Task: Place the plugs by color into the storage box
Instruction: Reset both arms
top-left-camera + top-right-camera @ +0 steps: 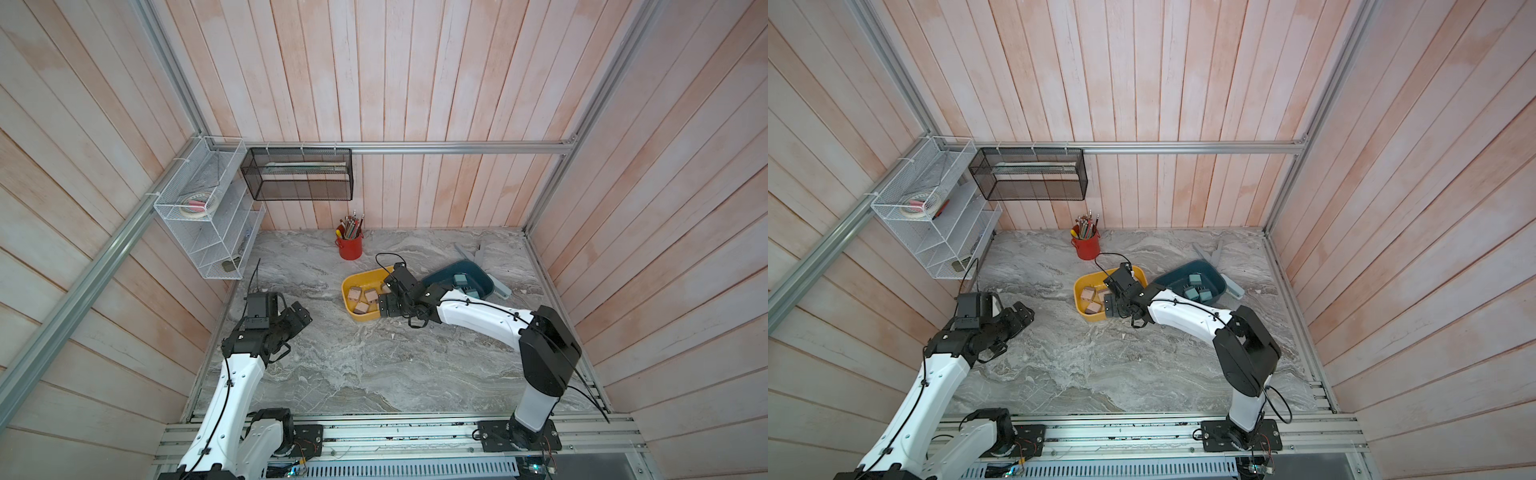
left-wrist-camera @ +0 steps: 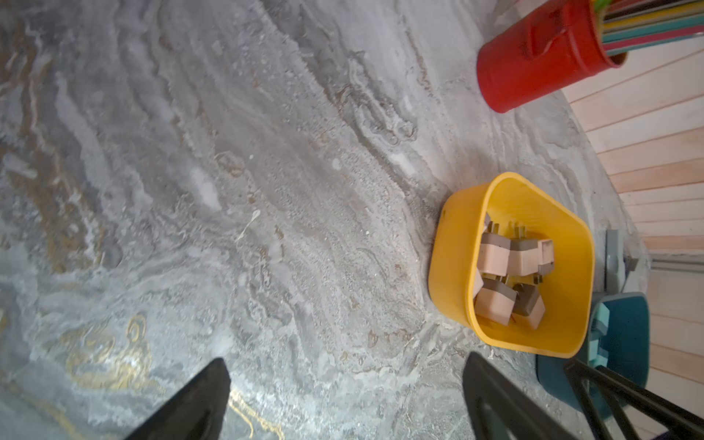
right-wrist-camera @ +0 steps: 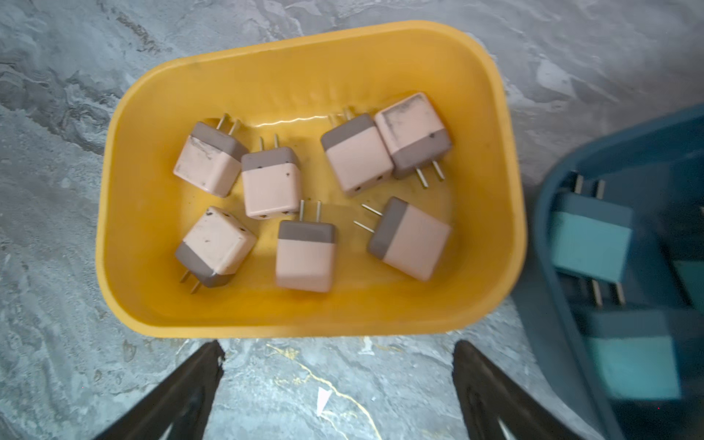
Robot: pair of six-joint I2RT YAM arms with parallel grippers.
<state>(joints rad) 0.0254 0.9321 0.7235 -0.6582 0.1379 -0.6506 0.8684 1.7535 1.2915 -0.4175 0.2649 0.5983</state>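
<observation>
Your right end effector (image 3: 339, 346) hangs at the rim of the yellow bin (image 3: 301, 36) with its jaws spread wide and nothing between them. The left end effector (image 2: 346, 360) is just as wide and just as empty, held over bare counter (image 1: 374, 365) well apart from both bins, which keeps it out of the right arm's way. Seven pink plugs (image 3: 304, 259) lie loose on the yellow bin's floor, prongs pointing every way, and the teal plugs (image 1: 1192, 293) sit in the dark blue bin (image 1: 478, 272) just beside it, so each colour has its own bin. You can see no plug left on the counter, so the sorting looks finished or nearly so. A red cup of pencils (image 1: 350, 247) stands behind the yellow bin, a grey tool (image 1: 467, 252) too blurred to name lies behind the blue one, and wire racks (image 1: 208, 216) hang on the wall. None of them looks likely to block a straight lift away.
</observation>
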